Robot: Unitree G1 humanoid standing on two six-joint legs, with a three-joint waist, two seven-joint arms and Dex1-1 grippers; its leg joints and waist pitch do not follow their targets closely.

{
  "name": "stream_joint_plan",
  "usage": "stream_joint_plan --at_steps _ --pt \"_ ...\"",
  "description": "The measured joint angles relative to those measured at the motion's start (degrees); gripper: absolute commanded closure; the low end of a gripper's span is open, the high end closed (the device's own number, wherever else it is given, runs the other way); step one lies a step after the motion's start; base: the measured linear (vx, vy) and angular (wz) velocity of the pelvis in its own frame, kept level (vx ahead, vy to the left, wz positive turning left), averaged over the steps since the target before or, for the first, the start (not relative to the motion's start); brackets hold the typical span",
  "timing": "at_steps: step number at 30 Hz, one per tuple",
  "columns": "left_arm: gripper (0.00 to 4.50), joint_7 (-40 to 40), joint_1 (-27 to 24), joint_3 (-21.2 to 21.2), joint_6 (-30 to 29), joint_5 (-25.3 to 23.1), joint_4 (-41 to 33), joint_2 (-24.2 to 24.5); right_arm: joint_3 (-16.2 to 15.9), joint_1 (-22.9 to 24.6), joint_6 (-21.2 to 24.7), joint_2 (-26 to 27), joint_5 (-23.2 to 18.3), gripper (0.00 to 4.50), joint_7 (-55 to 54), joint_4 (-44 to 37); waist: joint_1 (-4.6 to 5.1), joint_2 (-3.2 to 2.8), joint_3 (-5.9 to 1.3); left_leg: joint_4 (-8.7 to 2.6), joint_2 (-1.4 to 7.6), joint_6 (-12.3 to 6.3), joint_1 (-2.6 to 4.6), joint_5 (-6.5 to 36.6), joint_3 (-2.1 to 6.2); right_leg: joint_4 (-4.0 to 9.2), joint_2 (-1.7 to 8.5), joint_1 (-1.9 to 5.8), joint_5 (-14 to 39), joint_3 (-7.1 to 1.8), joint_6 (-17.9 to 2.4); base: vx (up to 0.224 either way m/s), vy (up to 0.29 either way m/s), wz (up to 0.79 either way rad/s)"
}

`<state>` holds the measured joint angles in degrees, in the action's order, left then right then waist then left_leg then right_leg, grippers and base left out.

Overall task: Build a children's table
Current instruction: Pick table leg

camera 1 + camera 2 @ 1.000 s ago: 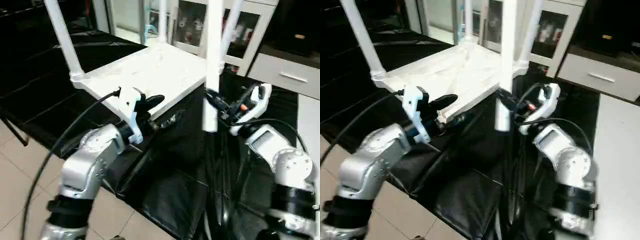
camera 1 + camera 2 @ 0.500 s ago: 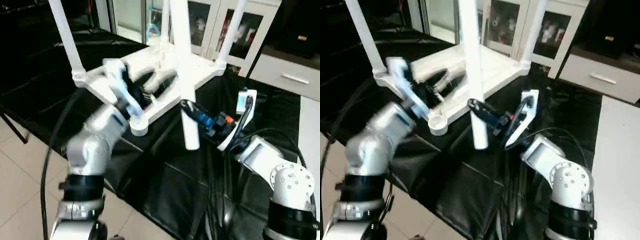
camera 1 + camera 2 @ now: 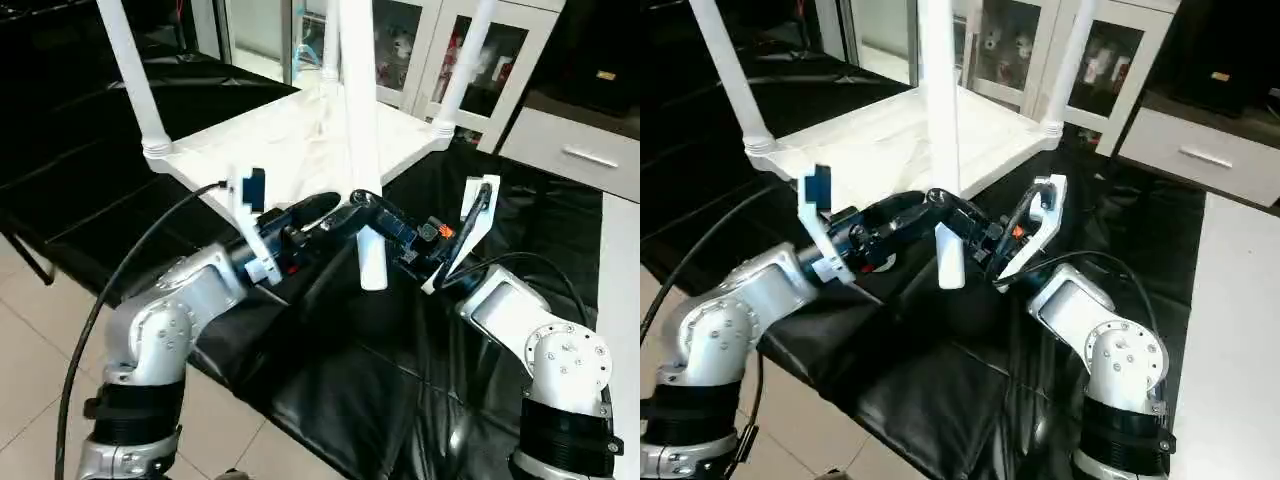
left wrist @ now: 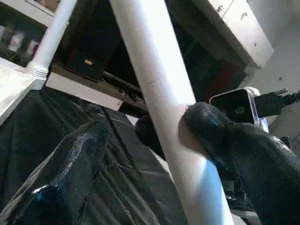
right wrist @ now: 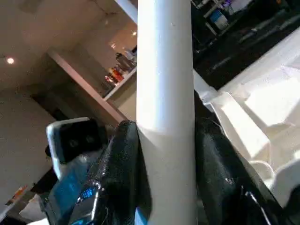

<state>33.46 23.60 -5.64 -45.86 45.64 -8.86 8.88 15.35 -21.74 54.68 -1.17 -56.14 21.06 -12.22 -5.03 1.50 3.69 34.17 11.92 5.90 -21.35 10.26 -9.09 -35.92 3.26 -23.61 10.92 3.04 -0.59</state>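
Large white plastic rectangular table top lies upside down on black-covered counter, three long tapered white legs standing up from its rounded corner sockets; fourth loose white tapered round leg held near upright just before top's near edge; right end effector clenched on that leg near its lower end, black fingers either side; left end effector spread wide, released, one finger touching same leg.
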Motion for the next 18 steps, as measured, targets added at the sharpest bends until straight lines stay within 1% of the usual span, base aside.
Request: stream_joint_plan --at_steps 3,5,6,8,13,17,18 --pt "0.0 0.09 -2.07 -0.6 -2.77 2.57 -1.1 -0.03 0.09 -1.55 -0.03 -0.15 -0.59 3.19 0.0 0.05 0.01 0.39 -0.07 0.0 0.0 0.0 0.06 0.0 -0.01 -0.02 0.0 0.03 0.13 -0.01 0.24 0.0 0.0 0.0" --pt "0.0 0.57 -3.1 0.37 -3.76 3.59 -1.17 -0.35 0.04 -1.85 -0.04 -0.18 -0.81 3.19 0.0 0.1 -0.11 0.65 -0.11 0.0 0.0 0.01 0.05 -0.01 -0.01 -0.02 0.0 0.04 0.13 -0.01 0.26 0.0 0.0 0.0" --pt "0.0 0.74 -3.23 0.97 -4.41 4.14 -1.17 -0.55 -0.05 -2.06 -0.04 -0.16 -1.04 3.19 -0.01 0.34 -0.16 0.86 -0.11 0.0 0.0 0.02 0.03 -0.01 -0.01 -0.01 0.0 0.04 0.12 -0.01 0.28 0.0 0.0 0.0" --pt "0.0 0.94 -3.2 1.73 -5.27 4.31 -1.18 -0.99 -0.12 -2.44 -0.04 -0.14 -1.5 3.19 -0.03 1.16 -0.13 1.08 -0.23 0.0 0.0 0.03 0.05 -0.02 -0.01 -0.01 0.01 0.07 0.1 -0.03 0.29 0.0 0.0 0.0" --pt "0.0 1.49 -2.29 2.95 -5.62 4.29 -0.18 -1.69 -0.3 -2.45 -0.04 -0.15 -1.75 3.19 -0.08 1.21 -0.03 1.16 -0.28 0.0 -0.01 0.03 0.13 -0.02 -0.01 -0.01 0.0 0.14 0.09 -0.04 0.32 0.0 0.0 0.0" --pt "0.0 1.62 -0.71 3.27 -5.94 4.24 1.31 -0.78 -0.44 -2.42 -0.03 -0.43 -1.88 3.19 -0.52 1.19 -0.03 1.16 -0.28 0.0 -0.01 0.04 0.16 -0.03 -0.01 -0.01 0.0 0.16 0.08 -0.04 0.33 0.0 0.0 0.0" --pt "0.18 1.88 -0.5 3.25 -6.0 4.24 1.33 -0.52 -0.49 -2.41 -0.03 -0.59 -2.06 3.19 -0.6 1.19 -0.01 1.16 -0.28 0.01 -0.01 0.05 0.16 -0.03 -0.01 -0.01 0.0 0.17 0.08 -0.05 0.33 0.0 0.0 0.0"
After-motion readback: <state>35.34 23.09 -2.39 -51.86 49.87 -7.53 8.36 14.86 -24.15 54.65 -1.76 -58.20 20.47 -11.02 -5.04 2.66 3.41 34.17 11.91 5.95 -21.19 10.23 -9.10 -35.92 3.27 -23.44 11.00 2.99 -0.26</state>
